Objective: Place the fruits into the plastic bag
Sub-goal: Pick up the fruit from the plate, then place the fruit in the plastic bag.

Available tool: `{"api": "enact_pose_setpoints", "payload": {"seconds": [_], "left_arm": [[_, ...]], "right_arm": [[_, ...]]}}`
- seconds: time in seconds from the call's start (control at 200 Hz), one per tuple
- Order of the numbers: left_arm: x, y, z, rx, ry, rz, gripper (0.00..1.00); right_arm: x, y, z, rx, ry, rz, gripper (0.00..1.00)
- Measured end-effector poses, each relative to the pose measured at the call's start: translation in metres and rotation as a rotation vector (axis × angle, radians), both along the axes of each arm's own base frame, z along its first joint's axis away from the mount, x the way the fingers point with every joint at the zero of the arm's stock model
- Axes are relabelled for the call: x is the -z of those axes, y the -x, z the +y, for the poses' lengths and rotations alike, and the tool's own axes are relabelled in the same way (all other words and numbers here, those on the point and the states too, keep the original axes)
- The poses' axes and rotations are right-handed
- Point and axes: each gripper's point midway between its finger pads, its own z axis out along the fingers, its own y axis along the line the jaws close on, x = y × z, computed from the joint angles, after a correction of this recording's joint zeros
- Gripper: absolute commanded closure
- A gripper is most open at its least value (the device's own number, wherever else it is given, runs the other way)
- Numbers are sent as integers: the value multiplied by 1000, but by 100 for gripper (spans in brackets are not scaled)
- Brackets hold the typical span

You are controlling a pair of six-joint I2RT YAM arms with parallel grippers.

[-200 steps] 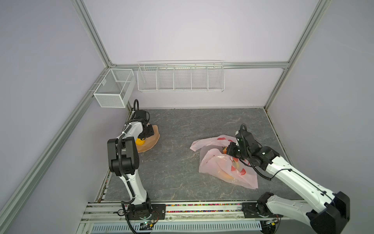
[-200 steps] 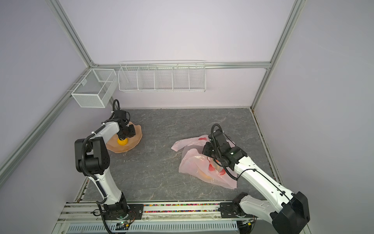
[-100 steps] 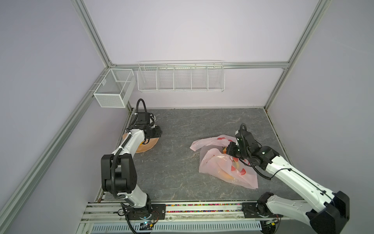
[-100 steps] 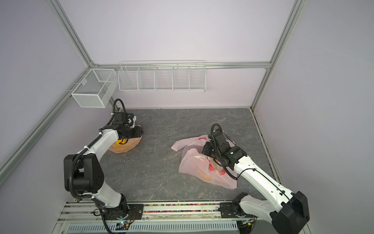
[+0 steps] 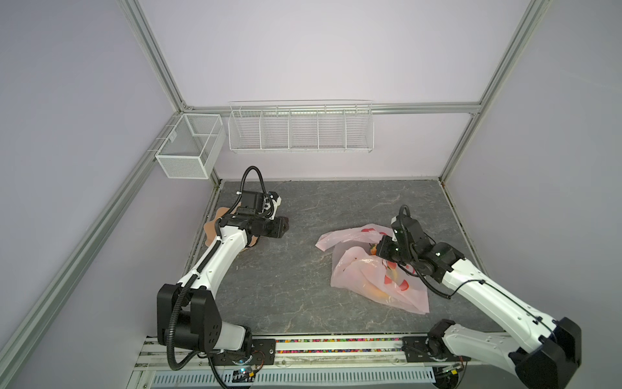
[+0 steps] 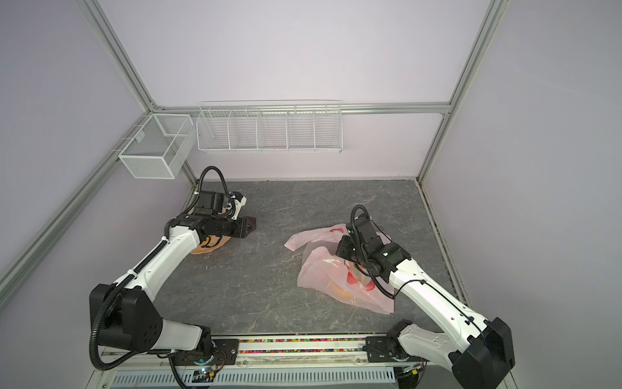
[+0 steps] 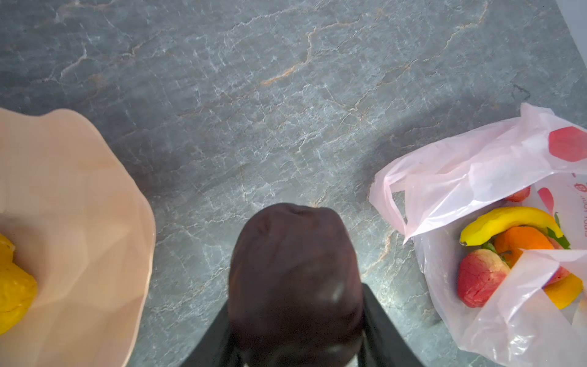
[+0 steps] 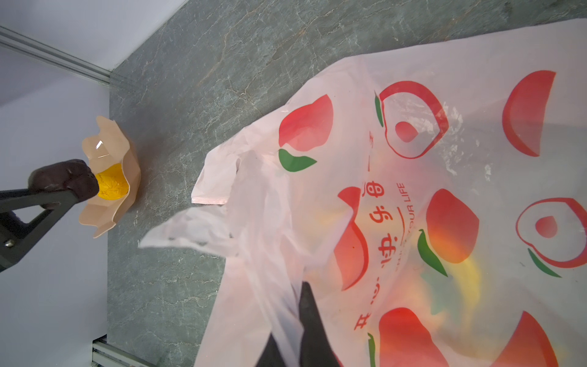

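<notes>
Left gripper (image 5: 282,229), left of centre in a top view, pinches the dark brown fruit (image 7: 295,270) just beyond the dish (image 7: 73,197) and well apart from the bag (image 5: 363,289) at right. Right gripper (image 8: 301,321) is pressed together on the bag's film.

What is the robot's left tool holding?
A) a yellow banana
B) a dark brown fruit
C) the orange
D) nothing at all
B: the left wrist view shows the left tool closed around a dark brown fruit, while the banana and the orange lie inside the plastic bag.
</notes>
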Motion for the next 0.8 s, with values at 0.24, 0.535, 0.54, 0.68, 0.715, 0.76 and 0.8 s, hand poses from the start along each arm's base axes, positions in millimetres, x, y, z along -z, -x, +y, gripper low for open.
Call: {"api": "enact_pose_setpoints", "payload": {"seconds": [0.24, 0.535, 0.54, 0.68, 0.715, 0.76, 0.8], "left_arm": [[1, 9, -15, 52, 15, 16, 71], [-9, 57, -105, 372, 11, 25, 71], [-9, 58, -106, 376, 11, 25, 71], [3, 75, -136, 484, -6, 60, 71], [6, 77, -143, 503, -10, 71, 71], [9, 78, -152, 527, -11, 80, 71], [11, 79, -159, 545, -10, 84, 71]], "right_arm": [[0, 0, 0, -2, 2, -1, 94], [0, 0, 0, -3, 1, -1, 94], [0, 0, 0, -3, 1, -1, 94], [1, 0, 0, -2, 3, 1, 94], [1, 0, 0, -2, 3, 2, 94], [1, 0, 1, -3, 3, 2, 94], [1, 0, 1, -2, 3, 2, 94]]}}
